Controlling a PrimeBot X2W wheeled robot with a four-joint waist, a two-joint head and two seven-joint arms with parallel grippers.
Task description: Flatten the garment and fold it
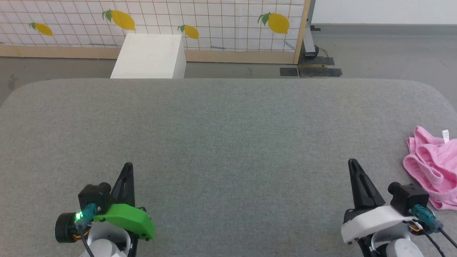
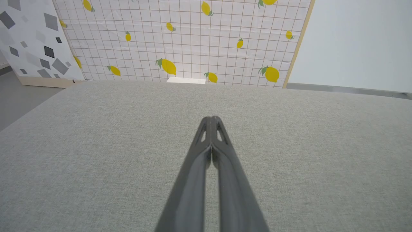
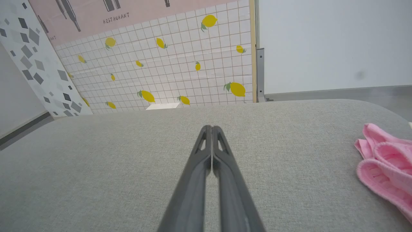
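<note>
On the grey padded table (image 1: 228, 117), the garment (image 1: 433, 167) lies bunched at the right edge. It is a crumpled pink heap, partly cut off by the right border of the head view. Its gathered, ribbed edge curls along the side facing the middle of the table, and a small white label (image 1: 445, 135) sticks up from its far end.

Our right claw (image 1: 353, 165) is the nearer of the two. The garment lies to its right, roughly level with its tip: near, but apart, with a strip of bare table between them. In the right wrist view the pink heap shows at the right edge, well off the line along which the fingers point. That claw's two dark fingers are pressed together at the tips and grip nothing.

Our left claw (image 1: 127, 167) is on the other side of the table, well apart from the garment. Its fingers are also closed tip to tip with nothing between them — the left wrist view shows them meeting over bare grey cloth. Both claws point away from us, toward the table's far edge; we cannot tell whether either touches the cloth.

Beyond that edge a white box (image 1: 150, 55) stands on the floor, and behind it a tiled panel (image 1: 221, 21) printed with lemons.
</note>
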